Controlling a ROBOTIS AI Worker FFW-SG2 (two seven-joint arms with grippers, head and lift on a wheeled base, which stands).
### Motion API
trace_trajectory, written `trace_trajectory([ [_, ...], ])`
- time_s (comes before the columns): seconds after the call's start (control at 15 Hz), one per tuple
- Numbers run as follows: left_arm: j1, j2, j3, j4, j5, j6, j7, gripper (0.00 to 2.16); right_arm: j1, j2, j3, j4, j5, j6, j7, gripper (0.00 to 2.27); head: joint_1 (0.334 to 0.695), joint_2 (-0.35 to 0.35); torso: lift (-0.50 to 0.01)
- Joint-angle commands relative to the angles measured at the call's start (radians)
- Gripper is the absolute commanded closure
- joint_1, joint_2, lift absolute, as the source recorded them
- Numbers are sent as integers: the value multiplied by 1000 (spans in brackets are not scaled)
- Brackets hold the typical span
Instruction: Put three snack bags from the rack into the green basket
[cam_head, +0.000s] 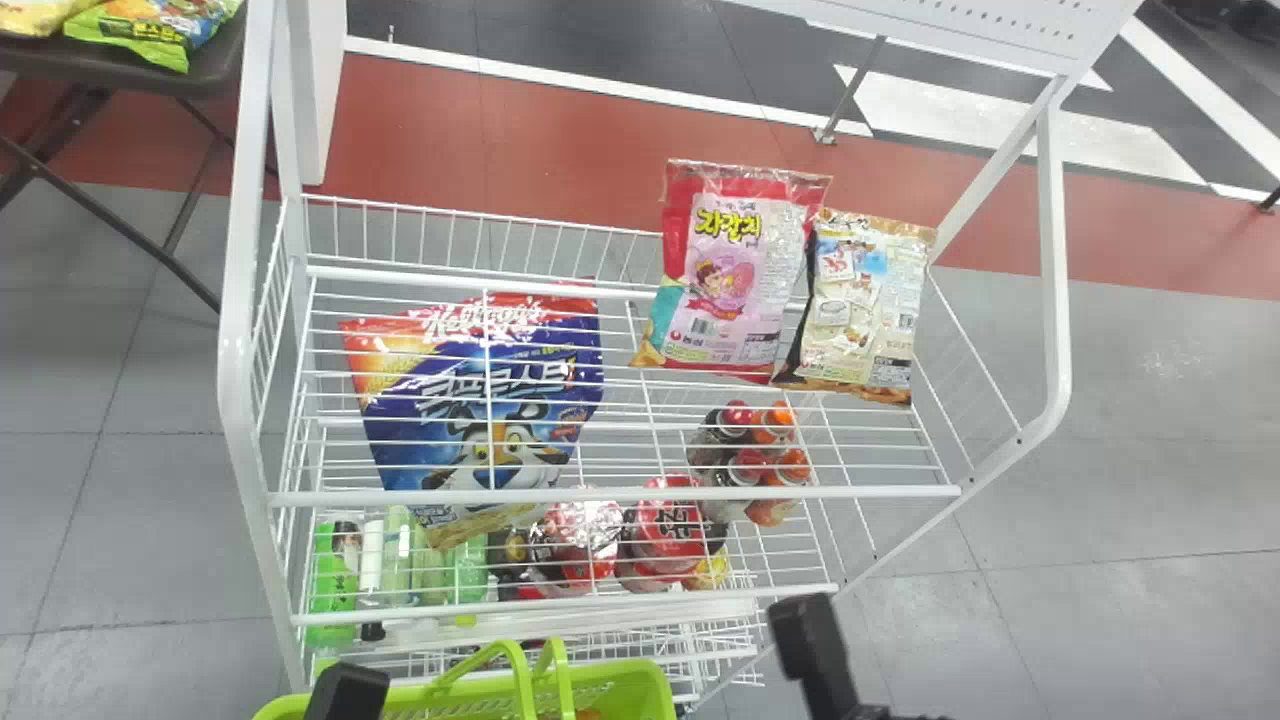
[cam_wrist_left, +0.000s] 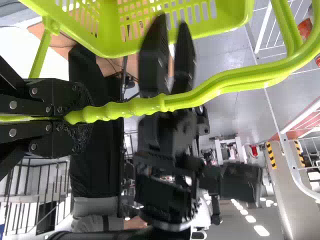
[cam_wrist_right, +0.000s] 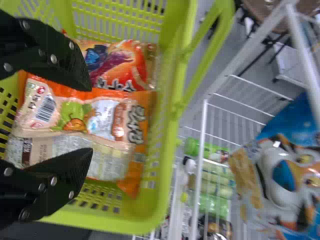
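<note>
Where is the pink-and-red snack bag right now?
In the head view, the pink-and-red snack bag is on the right half of the rack, between the blue bag and the tan snack bag.

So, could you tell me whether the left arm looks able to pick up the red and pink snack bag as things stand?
Probably not: the left gripper is shut on the green basket's handle, though the red and pink snack bag itself looks uncovered.

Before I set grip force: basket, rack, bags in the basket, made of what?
Green basket: looks like moulded plastic, semi-gloss, slotted walls.
Rack: likely metal, white-coated; thin wires between thicker bars.
Snack bags: probably glossy printed film, creased with highlights; foil inside, can't tell.
</note>
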Motion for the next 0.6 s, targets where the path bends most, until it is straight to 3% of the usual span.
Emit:
trace_trajectory([
  [0.0, 2, -3, 0, 0, 0, 0, -3, 1636, 0, 26, -143, -34, -73, -3, 16, 63, 695, -350, 0],
  [0.27, 5, -3, -6, 0, 0, -3, -4, 1636, -86, 69, -327, -26, -108, -184, 27, 63, 695, -350, 0],
  [0.53, 12, -3, -23, 0, -5, -15, -3, 1636, -301, 13, -356, 144, -117, -307, 44, 90, 695, -350, 0],
])
